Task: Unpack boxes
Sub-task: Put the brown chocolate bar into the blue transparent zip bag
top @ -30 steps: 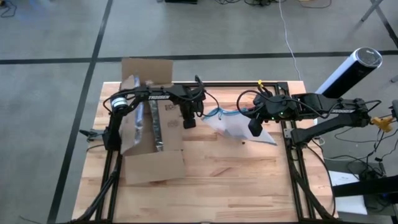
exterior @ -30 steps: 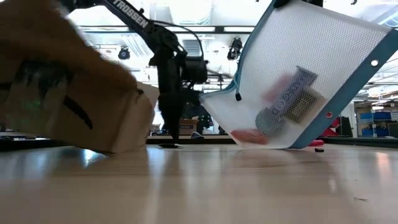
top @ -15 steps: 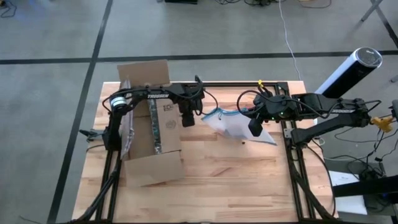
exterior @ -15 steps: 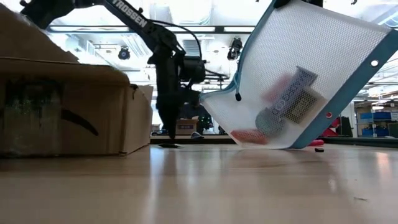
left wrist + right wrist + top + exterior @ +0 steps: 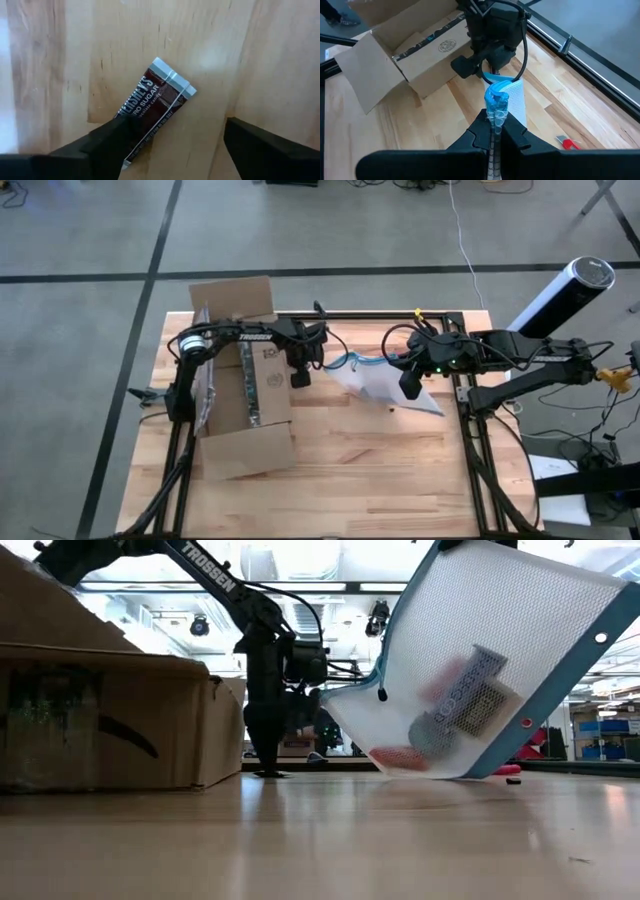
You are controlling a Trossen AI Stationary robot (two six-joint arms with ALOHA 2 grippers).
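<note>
The brown cardboard box (image 5: 240, 385) lies flat on the table's left side with its flaps open, also seen in the low view (image 5: 110, 720). My left gripper (image 5: 298, 375) stands open just right of it, pointing down over a brown chocolate bar (image 5: 152, 107) that lies flat on the wood; one finger stands on each side of the bar. My right gripper (image 5: 408, 385) is shut on a clear mesh pouch with a blue edge (image 5: 480, 660), which holds a few small items. My left gripper has one finger (image 5: 100, 145) over the bar's near end; whether it touches the bar, I cannot tell. My right gripper pinches the pouch's bunched blue edge (image 5: 496, 102) between its two fingers. The pouch hangs tilted below them, its lower edge (image 5: 420, 774) down at the tabletop.
A small red tool (image 5: 568, 144) lies on the wood to the right of the pouch. Black frame rails (image 5: 370, 313) run along the table's far edge and sides. Bare wood stretches across the near half of the table.
My left gripper has come down, open, over the chocolate bar, which already lay on the table under it. The box, tipped up and moving a second ago, has settled flat on the table. The right gripper and the pouch have kept still.
</note>
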